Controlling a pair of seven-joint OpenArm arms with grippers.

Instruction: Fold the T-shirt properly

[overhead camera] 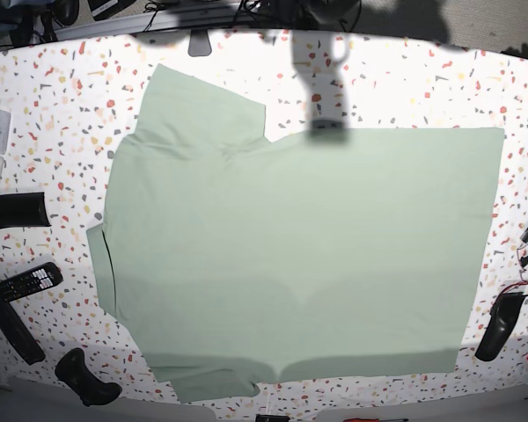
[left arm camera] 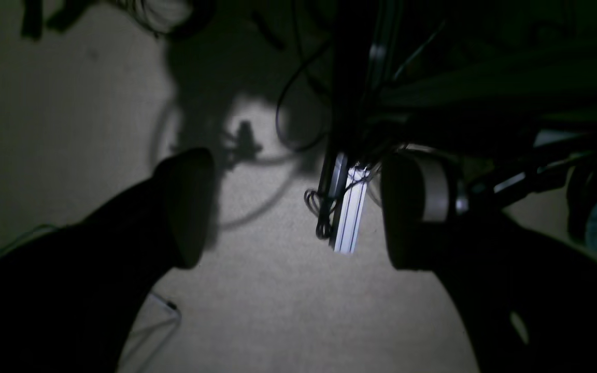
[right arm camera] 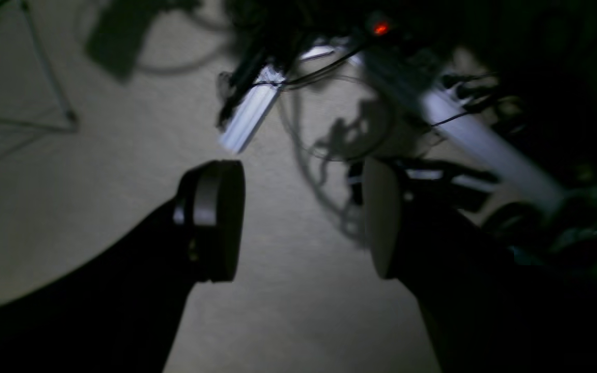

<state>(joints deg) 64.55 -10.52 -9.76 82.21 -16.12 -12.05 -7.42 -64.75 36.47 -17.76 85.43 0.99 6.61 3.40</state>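
The pale mint-green T-shirt (overhead camera: 290, 255) lies spread flat on the speckled table (overhead camera: 62, 114). Its sleeves are at the upper left and lower left, and its straight hem is on the right. It does not show in either wrist view. In the left wrist view my left gripper (left arm camera: 298, 207) is open and empty, with dim beige floor between its fingers. In the right wrist view my right gripper (right arm camera: 301, 223) is open and empty over the same kind of floor. Both are away from the shirt.
A remote control (overhead camera: 31, 281) and black shapes (overhead camera: 13, 211) lie at the table's left edge. Another black shape (overhead camera: 497, 325) and loose wires are at the right edge. An aluminium bar (left arm camera: 350, 212) with cables shows in the left wrist view, and also in the right wrist view (right arm camera: 252, 114).
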